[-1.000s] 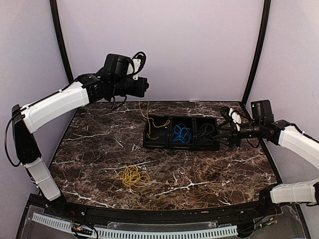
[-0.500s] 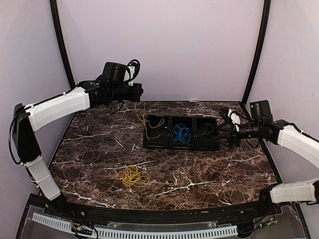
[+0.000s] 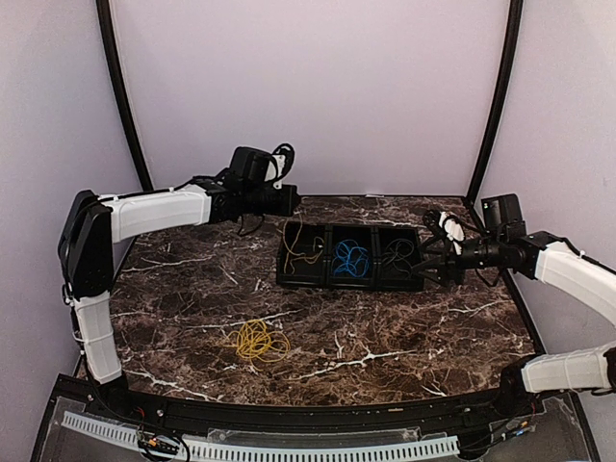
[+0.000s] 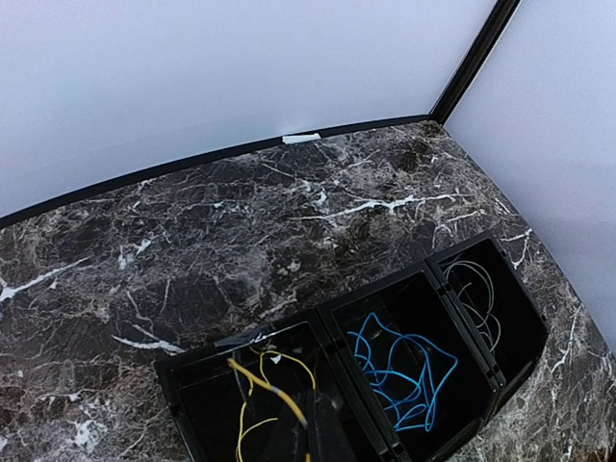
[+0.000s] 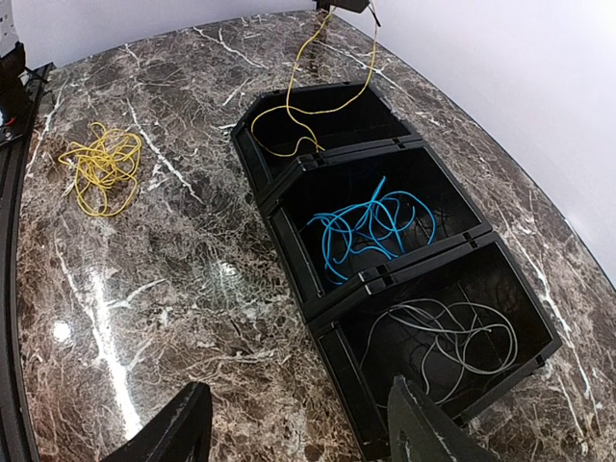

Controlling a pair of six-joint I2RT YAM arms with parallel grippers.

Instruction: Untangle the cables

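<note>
Your left gripper (image 3: 291, 200) is pinched shut on the yellow cable (image 4: 255, 378), up over the far left corner of the tray (image 3: 348, 283). The cable hangs down into the left compartment. The blue cable (image 5: 371, 231) lies in the middle compartment and the grey cable (image 5: 443, 337) in the right one. Your right gripper (image 5: 298, 388) hovers with jaws apart, gripping nothing, just off the tray's right end. A yellow coil (image 3: 258, 340) sits on the table (image 3: 433, 337), well apart from the tray.

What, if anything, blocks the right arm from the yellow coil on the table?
Nothing visible, so probably reachable: the right gripper is open, with only bare marble between it and the yellow coil.
</note>
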